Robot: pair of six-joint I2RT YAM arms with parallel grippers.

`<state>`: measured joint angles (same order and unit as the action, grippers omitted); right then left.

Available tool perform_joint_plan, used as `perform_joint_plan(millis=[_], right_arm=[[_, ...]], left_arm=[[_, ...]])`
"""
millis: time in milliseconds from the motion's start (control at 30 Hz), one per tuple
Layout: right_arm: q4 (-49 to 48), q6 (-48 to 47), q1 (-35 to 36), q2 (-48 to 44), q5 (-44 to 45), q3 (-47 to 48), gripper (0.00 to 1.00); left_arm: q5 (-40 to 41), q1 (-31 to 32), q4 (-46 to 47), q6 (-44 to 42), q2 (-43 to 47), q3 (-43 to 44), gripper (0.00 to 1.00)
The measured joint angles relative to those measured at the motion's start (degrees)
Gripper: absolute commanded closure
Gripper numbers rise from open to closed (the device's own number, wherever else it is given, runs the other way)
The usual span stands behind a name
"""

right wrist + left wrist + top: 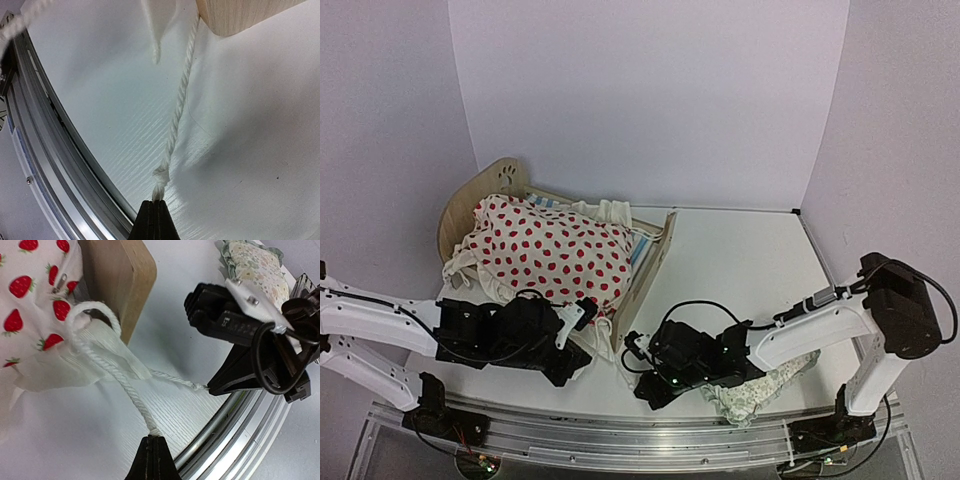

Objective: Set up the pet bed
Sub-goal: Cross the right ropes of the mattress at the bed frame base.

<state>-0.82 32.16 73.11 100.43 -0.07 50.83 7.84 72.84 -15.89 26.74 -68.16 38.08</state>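
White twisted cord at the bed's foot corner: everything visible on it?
The white twisted cotton-looking cord emerges beside the strawberry-print cream cushion at the light-wood pet bed post, forms a loop, runs as two stretched strands: one pinched in the shut left gripper, one, knotted near its tip, in the shut right gripper.

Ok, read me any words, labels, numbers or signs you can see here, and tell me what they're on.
No readable words or numbers anywhere.
Paw-print cutout, a picture and not text: on the headboard of the pet bed.
Small raised mark on the right gripper: too blurred to read.
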Motion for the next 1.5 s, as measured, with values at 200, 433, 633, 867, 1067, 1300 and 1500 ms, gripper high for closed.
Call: perform_joint_plan(millis=[200,433,633,867,1067,1300,1500], right_arm=[[-0.62,-0.07,0.02,-0.97,-1.24,0.13,1.00],[-0.94,-0.51,-0.03,-3.23,-2.02,0.16,1.00],[-0.33,-0.36,-0.18,-3.77,-1.86,0.00,1.00],[0.42,-0.48,-0.18,-3.77,-1.89,-0.15,1.00],[0.00,-0.66,-0.14,-3.77,-1.67,-0.15,1.00],[-0.05,-0.70,-0.05,-3.77,-1.43,-0.15,1.00],[-0.06,-0.76,-0.05,-3.77,-1.43,-0.15,1.00]], left_arm=[[-6.64,0.68,8.54,0.29,-6.86,-1.20,1.00],[-9.29,1.94,16.76,0.25,-14.06,-0.74,1.00],[-6.61,1.97,18.51,0.19,-18.18,2.90,0.96],[-3.04,2.01,18.75,0.36,-19.58,3.15,0.73],[-1.25,2.01,17.65,1.29,-17.16,1.48,0.67],[-0.30,2.01,16.05,1.83,-13.07,-2.36,0.65],[-2.31,2.03,17.79,1.65,-14.69,-4.11,0.57]])
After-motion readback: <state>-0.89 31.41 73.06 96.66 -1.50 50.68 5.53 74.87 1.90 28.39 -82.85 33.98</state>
